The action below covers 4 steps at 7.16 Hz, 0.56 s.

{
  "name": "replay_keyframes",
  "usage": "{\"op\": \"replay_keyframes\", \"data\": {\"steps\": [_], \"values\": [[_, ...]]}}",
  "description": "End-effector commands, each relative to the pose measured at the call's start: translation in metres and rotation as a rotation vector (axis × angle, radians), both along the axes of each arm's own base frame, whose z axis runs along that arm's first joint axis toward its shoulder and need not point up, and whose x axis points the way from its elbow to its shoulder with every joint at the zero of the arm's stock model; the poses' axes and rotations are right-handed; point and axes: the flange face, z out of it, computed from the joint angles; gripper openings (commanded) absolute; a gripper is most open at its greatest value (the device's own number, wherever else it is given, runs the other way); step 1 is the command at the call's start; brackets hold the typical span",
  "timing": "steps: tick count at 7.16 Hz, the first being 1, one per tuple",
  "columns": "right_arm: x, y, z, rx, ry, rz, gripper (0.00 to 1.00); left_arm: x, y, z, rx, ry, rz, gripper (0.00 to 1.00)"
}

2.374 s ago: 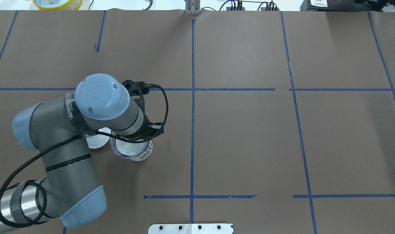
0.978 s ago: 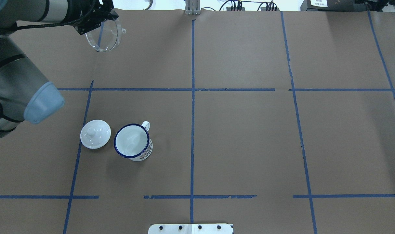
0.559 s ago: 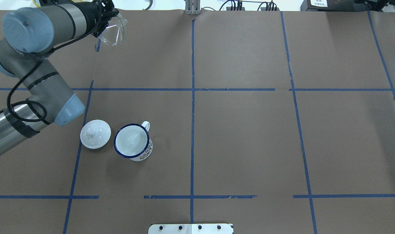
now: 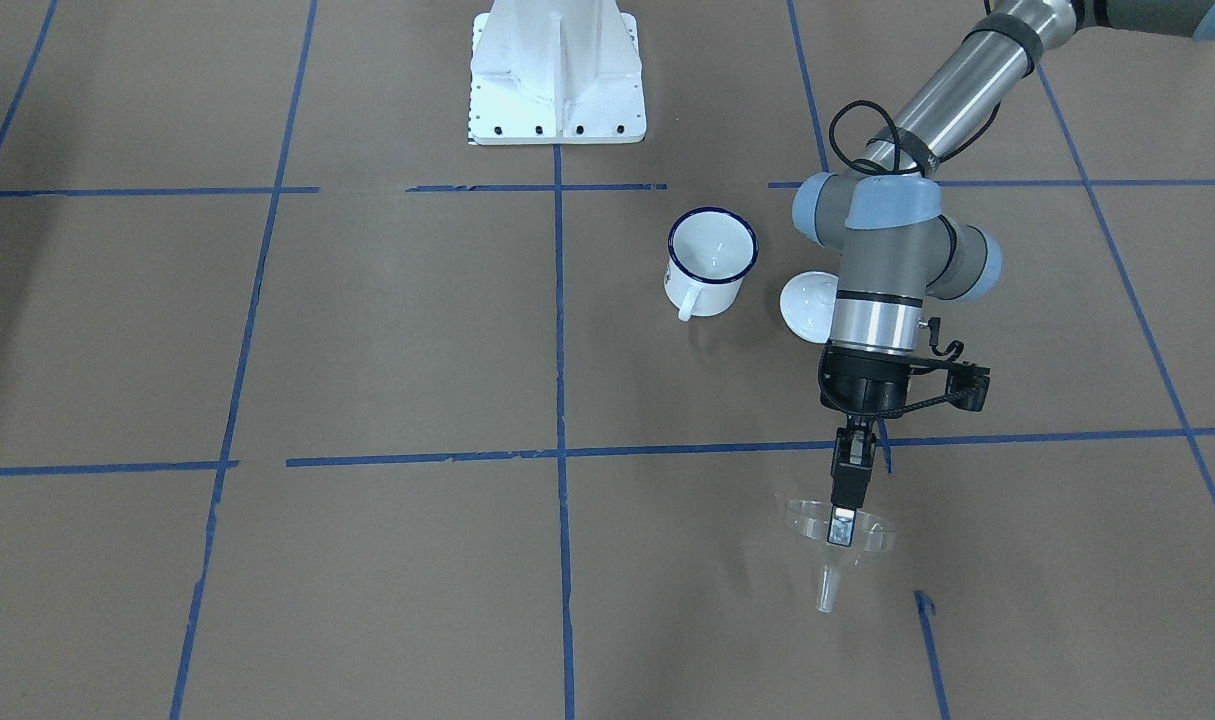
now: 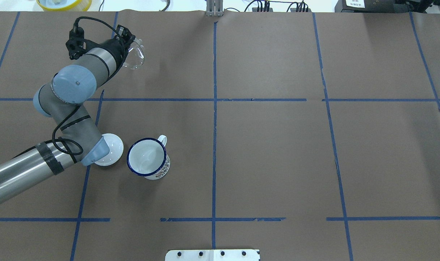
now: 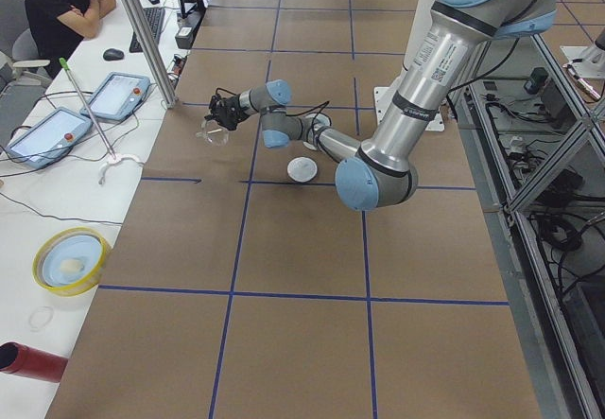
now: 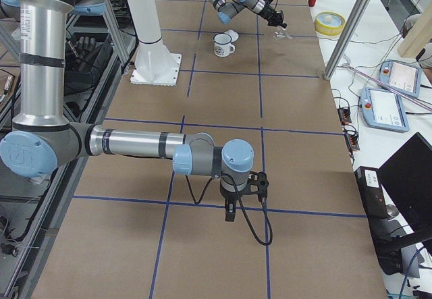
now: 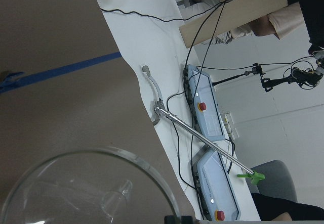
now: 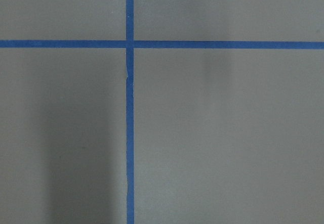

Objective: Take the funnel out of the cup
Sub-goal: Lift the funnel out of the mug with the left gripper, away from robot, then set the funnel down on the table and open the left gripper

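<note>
Funnel (image 4: 825,588) out of cup (image 4: 712,262), well apart from it. Left hand (image 4: 842,528) clamped on its rim; above the surface (image 4: 367,330), height unclear. Remaining: set down, release.

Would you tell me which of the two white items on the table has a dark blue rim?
The cup, the open mug with a loop handle, has it. The lid beside it is plain white with no blue edge.

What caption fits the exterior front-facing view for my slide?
Left gripper holds the funnel by its rim, away from the empty cup.
</note>
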Motion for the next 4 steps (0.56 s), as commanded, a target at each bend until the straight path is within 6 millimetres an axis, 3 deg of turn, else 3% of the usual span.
{"op": "replay_keyframes", "data": {"steps": [1,4], "values": [[0.0,0.0,0.0,0.0,0.0,0.0,1.0,0.025,0.015,0.006,-0.017,0.029,-0.045,0.0],[0.0,0.0,0.0,0.0,0.0,0.0,1.0,0.049,0.034,0.009,-0.011,0.013,-0.048,0.0]]}}
